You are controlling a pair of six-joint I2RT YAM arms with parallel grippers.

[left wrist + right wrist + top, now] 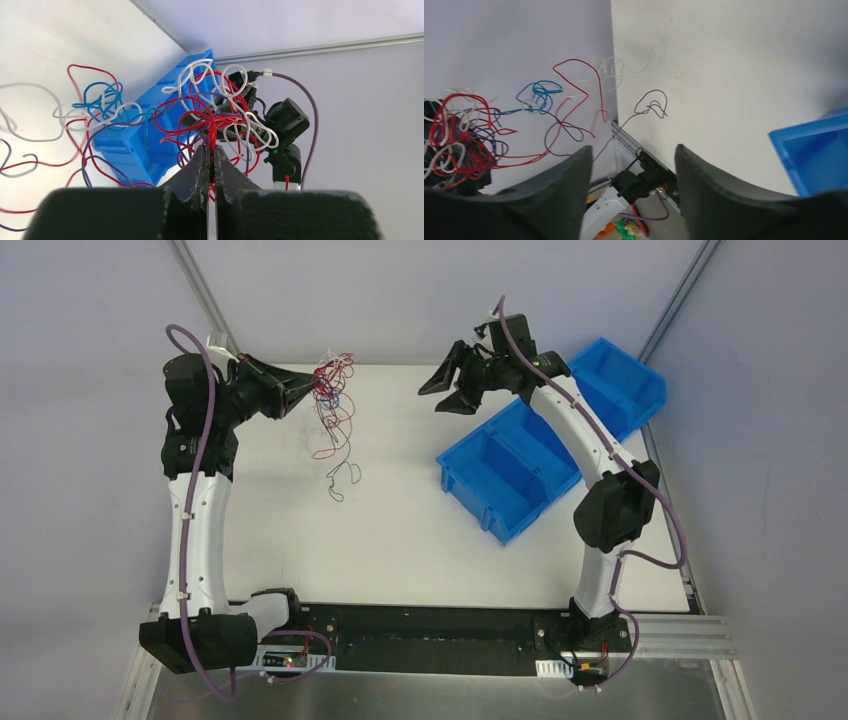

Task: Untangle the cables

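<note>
Left gripper (pixel 308 390) sits at the table's (pixel 400 530) 11 o'clock corner, jaws pressed tight together. The left wrist view shows it plainly: the left gripper (pixel 211 156) has red strands of the cables (pixel 210 107) pinched right at its tips. The rest of the knot balloons out just beyond the tips, loops of white, red and purple. From above, the cables (pixel 328 390) bunch at the gripper's 3 o'clock, touching it. Loose strands trail from the bunch toward 6 o'clock, hanging above the white surface.

Over at the bundle's 3 o'clock, well apart from it, the right gripper (pixel 432 400) hangs with its jaws parted about halfway and nothing between them. Its own camera confirms that: the right gripper (pixel 631 150) has nothing held in the gap. There the cables (pixel 461 137) sit off at its 9 o'clock, and a few stray loops reach toward 12.

The nearer blue bin (pixel 500 480) lies at the right gripper's 5 o'clock, with a second blue bin (pixel 620 385) beyond it.
</note>
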